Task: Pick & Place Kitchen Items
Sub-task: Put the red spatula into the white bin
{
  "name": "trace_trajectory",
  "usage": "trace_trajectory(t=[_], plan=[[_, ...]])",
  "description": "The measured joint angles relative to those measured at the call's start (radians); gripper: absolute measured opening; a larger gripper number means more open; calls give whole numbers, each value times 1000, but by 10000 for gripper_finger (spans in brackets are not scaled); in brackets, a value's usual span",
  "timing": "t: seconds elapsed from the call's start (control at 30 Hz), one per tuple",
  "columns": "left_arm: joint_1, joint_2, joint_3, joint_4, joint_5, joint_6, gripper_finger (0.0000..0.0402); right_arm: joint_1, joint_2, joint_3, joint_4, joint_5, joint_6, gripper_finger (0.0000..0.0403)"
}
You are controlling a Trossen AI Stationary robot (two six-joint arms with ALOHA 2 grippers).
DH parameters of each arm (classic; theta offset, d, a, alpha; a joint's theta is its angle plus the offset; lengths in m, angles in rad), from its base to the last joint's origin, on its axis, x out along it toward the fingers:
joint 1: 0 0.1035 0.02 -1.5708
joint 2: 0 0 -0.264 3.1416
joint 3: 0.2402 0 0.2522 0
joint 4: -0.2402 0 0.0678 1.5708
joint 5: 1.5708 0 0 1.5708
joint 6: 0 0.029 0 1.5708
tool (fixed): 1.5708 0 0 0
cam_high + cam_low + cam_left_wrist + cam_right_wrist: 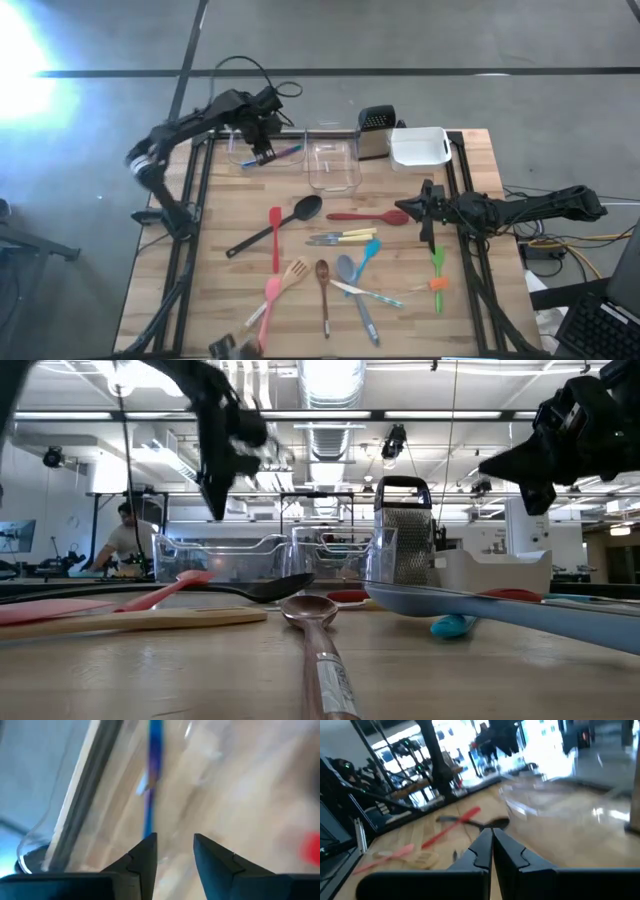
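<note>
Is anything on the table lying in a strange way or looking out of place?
Mostly no. The utensils lie loose on the table, some crossing. One pink spatula reaches the table's front edge. A blue-handled utensil already lies in the clear tub below the left gripper.

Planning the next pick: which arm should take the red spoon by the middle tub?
Right, probably. The right gripper hangs shut just beside the red spoon. The left gripper sits open at the far-left clear tub, over a blue-handled utensil lying in it, farther from that spoon.
</note>
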State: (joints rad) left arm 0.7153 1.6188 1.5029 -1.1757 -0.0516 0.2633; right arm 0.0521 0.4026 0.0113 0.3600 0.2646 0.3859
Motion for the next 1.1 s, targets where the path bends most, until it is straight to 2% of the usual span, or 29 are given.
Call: trace_trajectory(t=[0.13, 0.23, 0.37, 0.47, 0.53, 0.6, 0.7, 0.8, 0.87, 1.0, 1.1], plan=[[-91, -181, -38, 50, 39, -101, 115, 0, 0, 0, 138, 0, -72, 8], [-181, -324, -100, 156, 39, -195, 109, 0, 0, 0, 281, -21, -150, 8], [-314, -502, -233, 381, 38, -324, 105, 0, 0, 3, 475, -153, -305, 8], [-409, -614, -366, 604, 38, -393, 106, 0, 0, 60, 481, -194, -366, 8], [-462, -674, -462, 753, 38, -419, 105, 3, 12, 132, 391, -198, -385, 8], [-502, -721, -554, 879, 38, -435, 104, 3, 40, 233, 223, -198, -390, 8], [-540, -771, -671, 1013, 37, -455, 104, 3, 108, 417, -153, -198, -362, 9], [-548, -800, -761, 1112, 36, -483, 103, 3, 201, 597, -525, -198, -262, 9], [-548, -810, -812, 1162, 35, -501, 103, 11, 269, 688, -711, -213, -180, 8], [-547, -811, -891, 1222, 32, -505, 103, 59, 404, 821, -965, -283, -29, 9], [-547, -804, -932, 1254, 21, -506, 103, 124, 494, 899, -1099, -295, 57, 9]])
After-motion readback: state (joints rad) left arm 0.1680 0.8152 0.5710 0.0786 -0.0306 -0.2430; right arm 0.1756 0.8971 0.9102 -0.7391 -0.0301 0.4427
